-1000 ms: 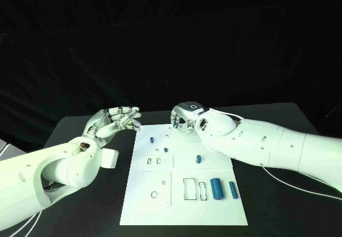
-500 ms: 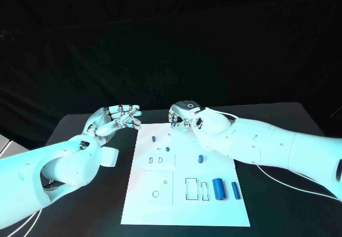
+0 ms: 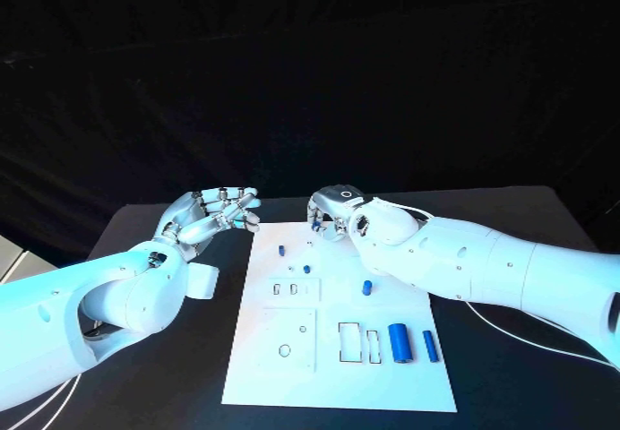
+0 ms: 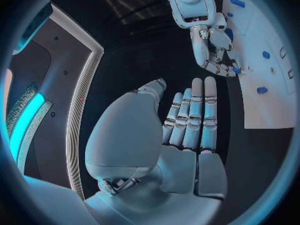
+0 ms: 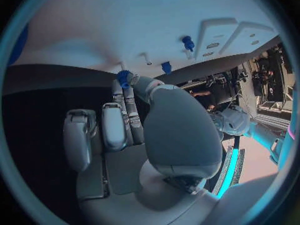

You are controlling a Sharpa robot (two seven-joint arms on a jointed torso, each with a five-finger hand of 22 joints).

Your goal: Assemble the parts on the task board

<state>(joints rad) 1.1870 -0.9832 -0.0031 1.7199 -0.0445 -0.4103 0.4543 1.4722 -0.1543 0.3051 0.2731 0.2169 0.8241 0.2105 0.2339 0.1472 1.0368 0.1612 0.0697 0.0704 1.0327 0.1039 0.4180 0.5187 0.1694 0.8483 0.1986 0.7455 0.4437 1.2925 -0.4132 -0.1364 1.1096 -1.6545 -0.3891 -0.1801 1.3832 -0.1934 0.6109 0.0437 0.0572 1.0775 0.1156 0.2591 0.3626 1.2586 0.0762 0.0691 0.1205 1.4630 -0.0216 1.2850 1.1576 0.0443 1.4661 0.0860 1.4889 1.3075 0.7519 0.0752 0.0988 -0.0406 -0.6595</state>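
Black worktop [image 3: 155, 224] carried the white rectangular task board [image 3: 339, 376]. Right hand [image 3: 333, 213] hovered over the board's far edge, pinching a small blue part [image 5: 123, 77] at its fingertips. Left hand [image 3: 213, 215] hung beside the board, fingers apart, grasping nothing. Three blue cylinders [image 3: 414, 343] lay loose near the rectangular slots [image 3: 358, 342]; a few small blue pegs [image 3: 307, 268] stood seated. Judged: assembly early, most still to place.

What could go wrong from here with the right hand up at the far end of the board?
The right hand pinches a small blue part only at its fingertips, above the board's far edge; a slip could send it rolling onto the black table. The left hand hovers open close by, so the two hands might bump if either one moves inward.
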